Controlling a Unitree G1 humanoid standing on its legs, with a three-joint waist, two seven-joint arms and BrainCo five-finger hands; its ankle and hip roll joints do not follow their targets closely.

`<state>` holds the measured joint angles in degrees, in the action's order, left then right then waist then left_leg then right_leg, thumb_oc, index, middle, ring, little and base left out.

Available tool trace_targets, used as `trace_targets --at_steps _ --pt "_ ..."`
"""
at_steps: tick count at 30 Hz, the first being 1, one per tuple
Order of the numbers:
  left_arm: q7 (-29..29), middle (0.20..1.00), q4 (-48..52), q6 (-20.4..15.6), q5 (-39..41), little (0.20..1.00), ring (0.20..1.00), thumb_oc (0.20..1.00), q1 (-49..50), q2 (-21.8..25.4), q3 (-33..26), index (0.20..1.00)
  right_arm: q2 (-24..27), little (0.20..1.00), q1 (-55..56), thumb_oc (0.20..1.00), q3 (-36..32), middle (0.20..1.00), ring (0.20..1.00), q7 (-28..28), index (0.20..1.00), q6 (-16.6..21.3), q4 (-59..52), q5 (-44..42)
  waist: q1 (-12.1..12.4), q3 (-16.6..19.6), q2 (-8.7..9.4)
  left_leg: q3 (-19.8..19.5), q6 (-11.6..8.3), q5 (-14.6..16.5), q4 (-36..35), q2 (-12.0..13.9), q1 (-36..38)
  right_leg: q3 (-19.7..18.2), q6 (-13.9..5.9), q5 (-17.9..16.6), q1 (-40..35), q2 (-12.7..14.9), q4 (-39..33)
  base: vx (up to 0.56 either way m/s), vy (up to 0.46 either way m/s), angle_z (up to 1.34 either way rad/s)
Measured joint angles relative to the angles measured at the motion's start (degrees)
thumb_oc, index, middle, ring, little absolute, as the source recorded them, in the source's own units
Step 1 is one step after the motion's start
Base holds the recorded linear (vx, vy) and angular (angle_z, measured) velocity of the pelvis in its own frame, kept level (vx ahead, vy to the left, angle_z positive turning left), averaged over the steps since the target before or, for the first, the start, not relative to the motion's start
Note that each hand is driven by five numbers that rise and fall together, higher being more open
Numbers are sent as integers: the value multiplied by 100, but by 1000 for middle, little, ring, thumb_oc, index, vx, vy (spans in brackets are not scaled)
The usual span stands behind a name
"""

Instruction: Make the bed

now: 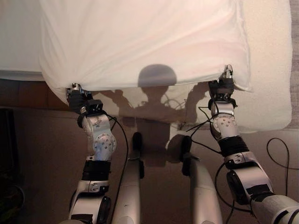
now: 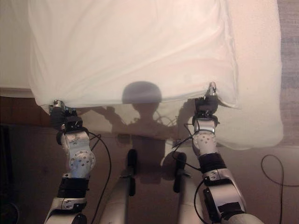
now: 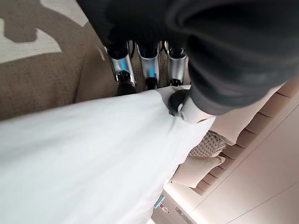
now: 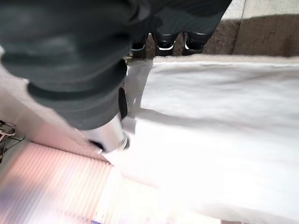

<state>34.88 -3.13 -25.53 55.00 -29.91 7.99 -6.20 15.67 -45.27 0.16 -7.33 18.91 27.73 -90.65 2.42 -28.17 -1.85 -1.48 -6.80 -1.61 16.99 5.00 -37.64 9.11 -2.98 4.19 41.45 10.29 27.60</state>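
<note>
White sheet (image 1: pixel 140 42) lay spread over the bed (image 1: pixel 271 70), filling the 12 o'clock half of the head views, its near edge raised. Left robot hand (image 1: pixel 74 95), at 9 o'clock, pinched the sheet's near-left corner between thumb and curled fingers (image 3: pixel 147 77). Right robot hand (image 1: pixel 223 84), at 3 o'clock, was still closing on the near-right corner, though its fingers (image 4: pixel 161 44) were mostly hidden.

Brown carpeted floor (image 1: pixel 42 140) in the near part, brown padded side of the bed at left, pale rug patch (image 3: pixel 23 44), cream padded headboard panel (image 3: pixel 261 135) beyond, warm light overall.
</note>
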Motion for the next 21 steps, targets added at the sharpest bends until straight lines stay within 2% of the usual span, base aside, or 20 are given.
trace_targets --at_steps 5,6,7,8,10,16,21 --pt "-258 200 -60 0 59 200 200 200 98 0 -36 200 86 200 44 200 52 200 200 229 200 -183 0 0 2 0 0 -1 0 0 -5 -1 2 1 0 0 1 1 0 0 0 0" --pt "-284 329 -60 0 91 329 329 329 103 0 -45 329 83 200 45 200 56 200 200 251 200 -200 0 0 6 0 0 -1 0 0 -5 -1 4 1 0 0 -1 1 0 0 0 0" --pt "-327 492 -60 0 96 492 492 492 120 0 -61 492 80 200 45 200 63 200 200 300 200 -238 0 0 8 0 0 -1 0 0 -5 -2 4 1 0 0 -2 1 0 0 0 0" --pt "-386 793 -59 -2 100 793 793 793 160 0 -75 793 79 200 49 200 67 200 200 334 200 -266 0 0 13 0 0 -2 0 0 -4 -3 9 1 0 0 -8 2 1 0 0 0" --pt "-456 1000 -59 -6 114 1000 1000 1000 284 -1 -95 1000 69 200 61 200 71 200 200 383 200 -301 0 0 21 0 0 -4 0 0 -2 -4 26 1 0 0 -25 3 6 0 0 0" --pt "-631 1000 -62 -30 553 1000 1000 1000 658 -23 -182 1000 -34 200 233 200 99 200 200 569 200 -301 -158 0 28 1 1 -3 1 -5 -2 -6 82 -4 -1 1 -72 3 11 0 0 0" --pt "-704 1000 -117 -313 950 1000 1000 1000 886 -315 -528 1000 -352 200 776 200 73 200 200 826 200 -222 -1024 0 21 3 -2 9 3 -7 -17 -8 88 -16 -1 2 -68 2 4 0 0 0"
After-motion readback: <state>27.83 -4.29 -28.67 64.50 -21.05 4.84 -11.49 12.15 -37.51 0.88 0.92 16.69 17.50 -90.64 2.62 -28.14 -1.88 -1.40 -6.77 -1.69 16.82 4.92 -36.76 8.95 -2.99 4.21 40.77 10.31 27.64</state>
